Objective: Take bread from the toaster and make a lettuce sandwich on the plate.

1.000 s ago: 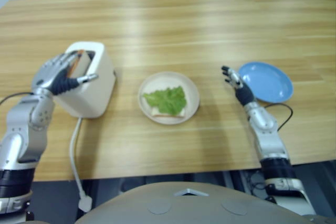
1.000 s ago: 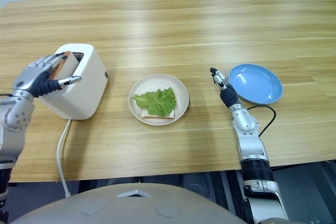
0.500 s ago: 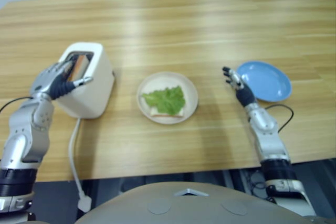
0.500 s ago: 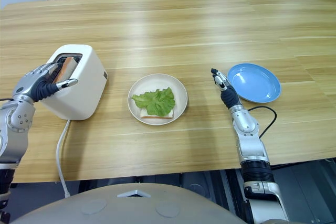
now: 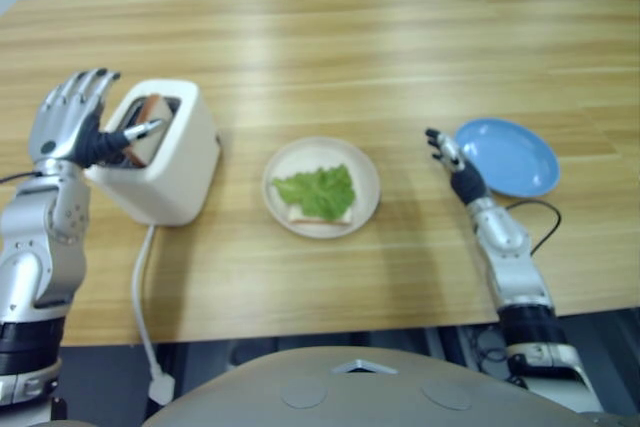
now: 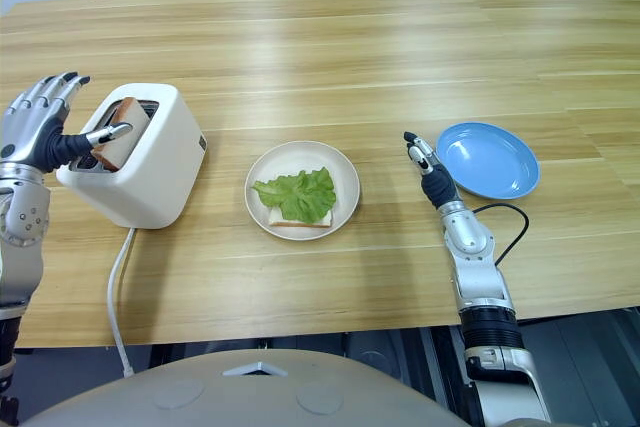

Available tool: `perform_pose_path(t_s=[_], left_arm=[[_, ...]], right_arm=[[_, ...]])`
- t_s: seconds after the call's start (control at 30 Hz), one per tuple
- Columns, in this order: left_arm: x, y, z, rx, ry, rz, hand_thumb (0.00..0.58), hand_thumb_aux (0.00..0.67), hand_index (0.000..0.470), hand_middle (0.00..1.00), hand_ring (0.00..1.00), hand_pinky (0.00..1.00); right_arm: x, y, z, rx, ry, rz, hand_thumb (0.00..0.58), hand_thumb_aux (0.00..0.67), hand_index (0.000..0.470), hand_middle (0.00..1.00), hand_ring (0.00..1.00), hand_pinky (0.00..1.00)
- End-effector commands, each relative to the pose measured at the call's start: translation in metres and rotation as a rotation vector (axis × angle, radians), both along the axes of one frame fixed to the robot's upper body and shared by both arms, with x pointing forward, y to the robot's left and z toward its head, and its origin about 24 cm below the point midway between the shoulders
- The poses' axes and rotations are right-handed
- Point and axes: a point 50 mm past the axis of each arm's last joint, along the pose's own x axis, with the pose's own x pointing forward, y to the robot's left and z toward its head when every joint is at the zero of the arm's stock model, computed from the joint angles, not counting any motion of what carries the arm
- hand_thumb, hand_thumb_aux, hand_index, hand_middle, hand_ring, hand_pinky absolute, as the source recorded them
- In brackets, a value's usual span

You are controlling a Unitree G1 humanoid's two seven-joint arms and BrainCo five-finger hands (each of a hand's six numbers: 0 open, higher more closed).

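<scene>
A white toaster (image 5: 170, 172) stands at the table's left with a slice of bread (image 6: 120, 143) sticking up out of its slot, tilted. My left hand (image 6: 38, 129) is just left of the toaster, fingers spread upward, only the thumb reaching to the bread. In the middle, a cream plate (image 6: 300, 155) holds a bread slice topped with a lettuce leaf (image 6: 296, 192). My right hand (image 6: 425, 162) hovers over the table right of that plate, fingers out and holding nothing.
An empty blue plate (image 6: 487, 159) lies just beyond my right hand. The toaster's white cord (image 5: 140, 287) runs off the near table edge. A black cable (image 5: 535, 212) loops beside my right forearm. Bare wooden table stretches behind.
My left hand has risen a little and turned, its spread fingers now pointing upward. The bread now stands higher in the slot. The right arm has not moved.
</scene>
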Motion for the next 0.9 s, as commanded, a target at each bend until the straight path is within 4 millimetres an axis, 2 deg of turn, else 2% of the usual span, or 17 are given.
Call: perform_pose_path(t_s=[0.03, 0.2, 0.37, 0.4, 0.43, 0.47, 0.5, 0.53, 0.57, 0.9], left_arm=[[0.0, 0.003, -0.022, 0.0, 0.128, 0.024, 0.0, 0.0, 0.0, 0.0, 0.0, 0.0], [-0.002, 0.011, -0.037, -0.02, 0.209, 0.073, 0.0, 0.0, 0.0, 0.0, 0.0, 0.0], [-0.001, 0.015, -0.042, -0.046, 0.236, 0.093, 0.0, 0.0, 0.0, 0.0, 0.0, 0.0], [-0.001, 0.014, -0.043, -0.048, 0.236, 0.092, 0.14, 0.087, 0.06, 0.0, 0.0, 0.0], [-0.001, 0.013, -0.042, -0.052, 0.23, 0.087, 0.14, 0.087, 0.06, 0.0, 0.0, 0.0], [0.0, 0.012, -0.04, -0.055, 0.211, 0.08, 0.57, 0.581, 0.399, 0.0, 0.0, 0.0], [0.0, 0.011, -0.037, -0.057, 0.186, 0.074, 0.57, 0.581, 0.399, 0.0, 0.0, 0.0], [0.0, 0.009, -0.033, -0.059, 0.154, 0.068, 0.58, 0.67, 0.46, 0.56, 0.56, 0.56], [0.001, 0.008, -0.029, -0.061, 0.124, 0.062, 0.58, 0.67, 0.46, 1.0, 1.0, 1.0], [-0.002, -0.016, 0.009, -0.079, -0.166, -0.066, 0.58, 0.67, 0.46, 1.0, 1.0, 1.0]], right_arm=[[-0.002, -0.003, -0.001, -0.014, 0.008, -0.005, 0.0, 0.0, 0.0, 0.0, 0.0, 0.0], [-0.003, -0.004, -0.001, -0.02, 0.01, -0.008, 0.0, 0.0, 0.0, 0.0, 0.0, 0.0], [-0.004, -0.005, -0.001, -0.025, 0.01, -0.009, 0.0, 0.0, 0.0, 0.0, 0.0, 0.0], [-0.004, -0.005, -0.001, -0.026, 0.01, -0.01, 0.0, 0.0, 0.0, 0.0, 0.0, 0.0], [-0.004, -0.005, -0.001, -0.027, 0.01, -0.01, 0.0, 0.0, 0.0, 0.0, 0.0, 0.0], [-0.004, -0.005, -0.001, -0.028, 0.01, -0.009, 0.0, 0.0, 0.0, 0.0, 0.0, 0.0], [-0.004, -0.005, -0.001, -0.029, 0.01, -0.008, 0.0, 0.0, 0.0, 0.0, 0.0, 0.0], [-0.004, -0.005, -0.001, -0.03, 0.011, -0.008, 0.0, 0.0, 0.0, 0.0, 0.0, 0.0], [-0.004, -0.005, -0.001, -0.031, 0.012, -0.009, 0.0, 0.0, 0.0, 0.0, 0.0, 0.0], [-0.005, -0.006, -0.003, -0.047, 0.015, -0.013, 0.0, 0.0, 0.0, 0.0, 0.0, 0.0]])
